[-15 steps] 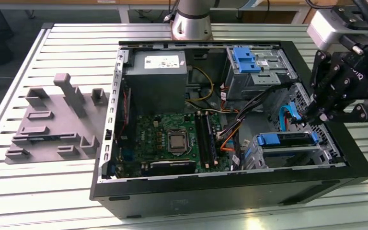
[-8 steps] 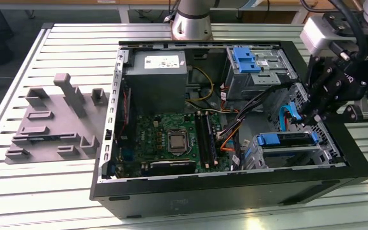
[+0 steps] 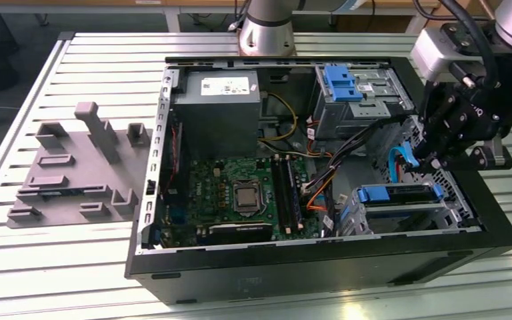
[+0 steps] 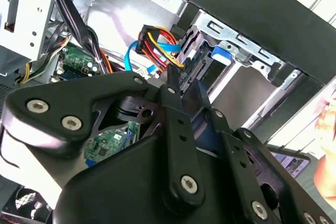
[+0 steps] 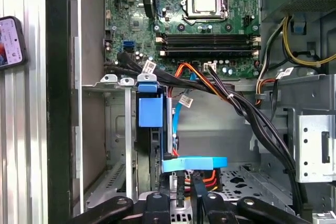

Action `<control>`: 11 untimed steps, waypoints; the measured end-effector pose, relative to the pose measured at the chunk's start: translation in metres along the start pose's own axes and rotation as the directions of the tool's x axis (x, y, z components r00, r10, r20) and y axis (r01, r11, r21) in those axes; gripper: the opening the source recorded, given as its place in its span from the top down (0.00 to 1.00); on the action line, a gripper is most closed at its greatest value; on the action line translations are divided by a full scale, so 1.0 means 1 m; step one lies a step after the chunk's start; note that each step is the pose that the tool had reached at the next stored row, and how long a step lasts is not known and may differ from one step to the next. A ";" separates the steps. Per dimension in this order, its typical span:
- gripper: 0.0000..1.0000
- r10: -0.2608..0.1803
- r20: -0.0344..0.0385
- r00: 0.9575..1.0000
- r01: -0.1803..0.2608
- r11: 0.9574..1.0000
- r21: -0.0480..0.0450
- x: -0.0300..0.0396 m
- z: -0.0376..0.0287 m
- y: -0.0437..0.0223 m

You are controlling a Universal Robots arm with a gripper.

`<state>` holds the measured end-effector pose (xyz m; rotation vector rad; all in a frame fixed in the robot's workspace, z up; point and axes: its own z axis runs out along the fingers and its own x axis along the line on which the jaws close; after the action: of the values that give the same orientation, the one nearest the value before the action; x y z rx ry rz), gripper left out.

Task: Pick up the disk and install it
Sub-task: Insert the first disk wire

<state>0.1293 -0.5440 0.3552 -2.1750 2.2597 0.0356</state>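
Note:
The disk (image 3: pixel 400 195) sits in the metal drive cage (image 3: pixel 389 217) at the case's front corner, on the exterior view's right, with its blue plastic rail facing up. The first wrist view shows the disk (image 5: pixel 150 109) edge-on inside the cage, and the second wrist view shows its blue rail (image 4: pixel 220 54). My gripper (image 3: pixel 434 163) hangs just above and behind the cage, beside the blue data cable (image 3: pixel 400 159). The fingertips (image 5: pixel 178 195) stand close together, part open, right by a connector with red and yellow wires (image 4: pixel 157 43). I see nothing clamped between them.
The open computer case (image 3: pixel 327 267) lies on a slatted metal table. Inside are a grey power-supply box (image 3: pixel 219 110), the motherboard (image 3: pixel 238 193), an empty blue bracket (image 3: pixel 341 83) in the far bay and black cable bundles (image 5: pixel 252 119). A grey fixture (image 3: pixel 78 167) lies beside the case.

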 end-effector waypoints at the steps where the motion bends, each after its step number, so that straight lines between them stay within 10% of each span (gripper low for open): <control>1: 0.70 0.000 0.000 1.000 0.000 1.000 0.000 -0.0001 0.0012 0.0000; 11: 0.84 0.000 0.004 1.000 0.000 1.000 0.000 -0.0029 0.0059 -0.0002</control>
<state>0.1295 -0.5410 0.3493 -2.1732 2.2578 0.0400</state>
